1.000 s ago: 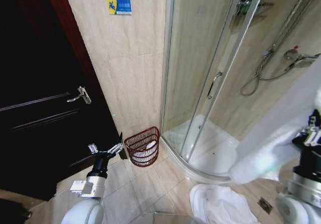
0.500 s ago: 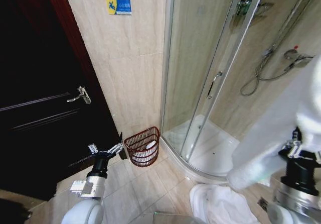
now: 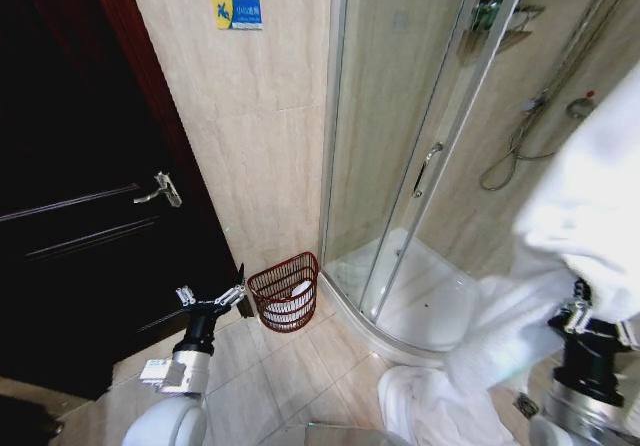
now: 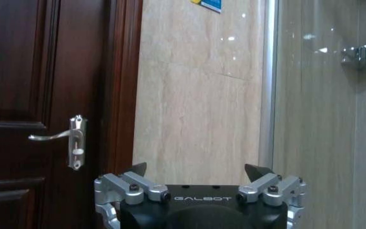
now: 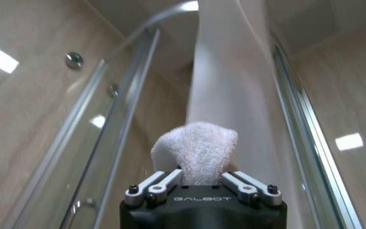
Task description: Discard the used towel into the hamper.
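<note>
The hamper sits on the floor by the wall, between the door on the left and the shower on the right. The left end effector is just left of the hamper. The towel hangs far right.

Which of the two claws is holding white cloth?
The right claw: a white fluffy towel is pinched between its fingers. The left claw is open and empty.

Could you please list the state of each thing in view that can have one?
towel: gripped and lifted, draping down.
right gripper: shut on the towel.
left gripper: open, empty, beside the hamper.
hamper: upright on the floor, white cloth inside.
door: shut.
shower door: slid open.
</note>
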{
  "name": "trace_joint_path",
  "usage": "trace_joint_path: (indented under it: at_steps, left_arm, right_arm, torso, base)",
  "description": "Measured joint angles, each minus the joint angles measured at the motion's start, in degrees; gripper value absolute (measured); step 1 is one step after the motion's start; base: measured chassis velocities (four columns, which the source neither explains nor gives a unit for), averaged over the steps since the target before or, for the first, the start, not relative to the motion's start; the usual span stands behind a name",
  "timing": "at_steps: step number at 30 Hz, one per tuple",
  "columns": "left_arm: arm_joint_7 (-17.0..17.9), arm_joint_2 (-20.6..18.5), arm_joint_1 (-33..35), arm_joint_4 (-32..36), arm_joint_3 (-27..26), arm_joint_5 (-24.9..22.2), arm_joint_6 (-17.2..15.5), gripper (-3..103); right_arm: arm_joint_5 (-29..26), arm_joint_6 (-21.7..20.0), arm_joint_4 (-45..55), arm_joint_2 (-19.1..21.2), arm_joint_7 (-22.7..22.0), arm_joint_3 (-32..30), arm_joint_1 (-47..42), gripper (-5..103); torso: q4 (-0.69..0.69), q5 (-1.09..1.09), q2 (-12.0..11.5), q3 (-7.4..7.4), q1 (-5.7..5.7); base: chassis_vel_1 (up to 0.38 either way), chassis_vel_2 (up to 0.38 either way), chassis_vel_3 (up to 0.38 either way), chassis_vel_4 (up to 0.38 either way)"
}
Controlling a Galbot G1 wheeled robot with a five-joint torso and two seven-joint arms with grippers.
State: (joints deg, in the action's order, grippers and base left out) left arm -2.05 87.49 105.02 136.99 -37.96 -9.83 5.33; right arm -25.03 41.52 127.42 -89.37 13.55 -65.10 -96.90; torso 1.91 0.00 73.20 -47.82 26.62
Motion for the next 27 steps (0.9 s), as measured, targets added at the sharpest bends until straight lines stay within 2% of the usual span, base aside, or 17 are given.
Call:
trace_joint_path:
  at_steps: [6, 7, 10, 12, 15, 22, 27]
  left_arm:
    - [0.0, 0.0, 0.0, 0.0, 0.0, 0.0, 0.0, 100]
    - [0.0, 0.0, 0.0, 0.0, 0.0, 0.0, 0.0, 100]
    - [0.0, 0.0, 0.0, 0.0, 0.0, 0.0, 0.0, 100]
    - [0.0, 0.0, 0.0, 0.0, 0.0, 0.0, 0.0, 100]
    - [0.0, 0.0, 0.0, 0.0, 0.0, 0.0, 0.0, 100]
    - [0.0, 0.0, 0.0, 0.0, 0.0, 0.0, 0.0, 100]
    - [0.0, 0.0, 0.0, 0.0, 0.0, 0.0, 0.0, 100]
  right_arm:
    - [2.1, 0.4, 6.0, 0.9, -0.7, -2.0, 0.3, 8]
    - [2.2, 0.0, 7.7, 1.3, -0.9, -2.5, 0.1, 8]
    - [2.3, -1.1, 10.1, 1.9, -1.0, -3.3, -0.1, 8]
    - [2.3, -1.8, 11.9, 2.6, -1.5, -4.1, 0.0, 8]
    - [2.3, -2.7, 13.0, 3.3, -2.3, -4.7, 0.1, 8]
    - [0.8, -5.5, 16.1, 5.7, -6.5, -6.4, 0.6, 8]
    - [0.6, -5.4, 16.2, 6.4, -5.2, -8.2, 1.4, 8]
  torso:
    - [0.0, 0.02, 0.0, 0.0, 0.0]
    - [0.0, -0.04, 0.0, 0.0, 0.0]
    - [0.0, 0.04, 0.0, 0.0, 0.0]
    - [0.0, -0.07, 0.0, 0.0, 0.0]
    - [0.01, 0.04, 0.0, 0.0, 0.0]
    - [0.0, 0.0, 0.0, 0.0, 0.0]
    - [0.0, 0.0, 0.0, 0.0, 0.0]
  base:
    - [0.0, 0.0, 0.0, 0.0]
    - [0.0, 0.0, 0.0, 0.0]
    - [0.0, 0.0, 0.0, 0.0]
    - [0.0, 0.0, 0.0, 0.0]
    - [0.0, 0.0, 0.0, 0.0]
    - [0.0, 0.0, 0.0, 0.0]
    - [0.0, 0.0, 0.0, 0.0]
